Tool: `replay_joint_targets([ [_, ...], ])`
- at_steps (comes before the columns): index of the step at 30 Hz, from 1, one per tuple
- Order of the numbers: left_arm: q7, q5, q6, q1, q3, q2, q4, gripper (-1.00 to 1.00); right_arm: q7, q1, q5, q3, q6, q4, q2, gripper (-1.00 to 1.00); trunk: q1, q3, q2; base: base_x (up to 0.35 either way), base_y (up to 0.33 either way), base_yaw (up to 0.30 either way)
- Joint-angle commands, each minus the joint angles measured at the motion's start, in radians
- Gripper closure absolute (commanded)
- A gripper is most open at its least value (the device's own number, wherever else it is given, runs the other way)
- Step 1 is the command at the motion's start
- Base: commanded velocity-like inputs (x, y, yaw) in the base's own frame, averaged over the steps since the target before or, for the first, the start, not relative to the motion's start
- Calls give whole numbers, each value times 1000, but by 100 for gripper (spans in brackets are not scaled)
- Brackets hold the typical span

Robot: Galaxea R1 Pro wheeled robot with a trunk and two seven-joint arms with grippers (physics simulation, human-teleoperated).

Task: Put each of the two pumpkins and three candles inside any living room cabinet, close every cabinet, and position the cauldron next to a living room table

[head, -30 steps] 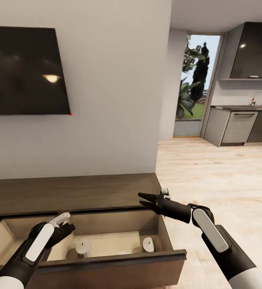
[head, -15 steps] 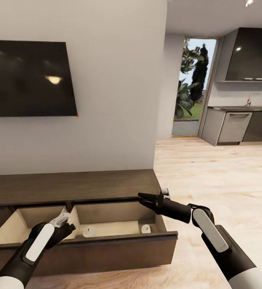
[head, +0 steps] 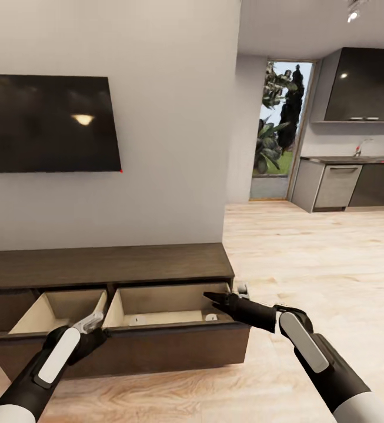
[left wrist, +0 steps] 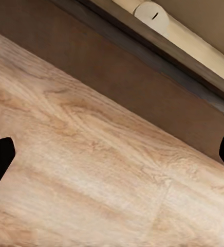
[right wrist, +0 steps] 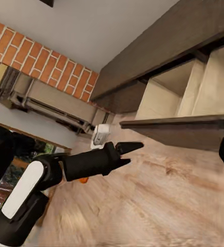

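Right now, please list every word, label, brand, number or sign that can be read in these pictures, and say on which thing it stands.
None: no readable text shows in any view.
The television screen is dark, with no logo visible.
The cabinet, its open drawer and the kitchen units carry no labels.

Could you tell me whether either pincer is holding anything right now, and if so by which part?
Nothing is held: the left pincer and right pincer are both open and empty before the open cabinet.
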Motion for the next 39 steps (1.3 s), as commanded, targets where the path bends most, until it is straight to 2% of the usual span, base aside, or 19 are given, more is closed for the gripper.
replay_joint_targets([
  [1, 10, 10, 0, -1, -4, 1, -1, -100, -19, -1, 14, 1, 1, 3, -1, -100, -5, 2, 7, -338, 0, 0],
  [5, 10, 10, 0, -1, -5, 1, 1, -100, -191, -1, 109, 2, -8, 14, 3, -100, -20, 15, 35, -338, 0, 0],
  [8, 9, 10, 0, -1, -6, 0, 1, -100, -265, -1, 133, 2, -48, 25, 10, -100, -32, 24, 56, -338, 0, 0],
  [10, 9, 9, 1, -1, -7, 0, 1, -100, -289, -1, 139, 4, -103, 36, 12, -100, -39, 30, 70, -338, 0, 0],
  [12, 9, 7, 2, -1, -8, -1, -1, -100, -343, -1, 152, 10, -186, 67, 20, -100, -47, 37, 84, -338, 0, 0],
  [13, 10, 6, 2, -1, -9, -1, -1, -100, -372, -1, 162, 18, -212, 79, 30, -100, -51, 40, 91, -338, 0, 0],
  [15, 10, 6, 2, -1, -9, -1, -2, -100, -455, -1, 210, 54, -258, 120, 75, -100, -58, 46, 105, -338, 0, 0],
  [16, 11, 4, 3, -1, -9, -6, -1, -100, -495, -2, 251, 73, -285, 155, 109, -100, -62, 49, 112, -335, 0, 0],
  [18, 12, -1, 2, -1, -19, -25, 1, -100, -530, -4, 322, 84, -333, 210, 156, -100, -70, 55, 126, -310, 0, 0],
  [19, 13, -3, 2, -1, -40, -42, 2, -100, -543, -4, 383, 88, -369, 252, 187, -100, -74, 59, 133, -266, 0, 0],
  [22, 16, -6, 0, -2, -96, -56, 3, -100, -562, -6, 481, 91, -407, 323, 230, -100, -74, 59, 133, -227, 0, 0],
  [25, 17, -7, 0, -2, -121, -60, 3, -100, -570, -7, 514, 92, -418, 349, 248, -100, -74, 59, 133, -192, 0, 0],
  [29, 18, -7, -2, -2, -133, -62, 3, -100, -573, -8, 534, 94, -445, 372, 257, -100, -74, 59, 133, -167, 0, 0],
  [33, 18, -9, -7, -2, -163, -68, 3, -100, -573, -10, 564, 94, -571, 450, 265, -100, -74, 59, 133, -160, 0, 0],
  [36, 18, -10, -11, -2, -185, -69, 3, -100, -573, -10, 574, 94, -629, 478, 268, -100, -74, 59, 133, -149, 0, 0],
  [39, 18, -10, -20, -2, -196, -70, -3, -100, -573, -11, 579, 95, -656, 490, 270, -100, -74, 59, 133, -64, 0, 0],
])
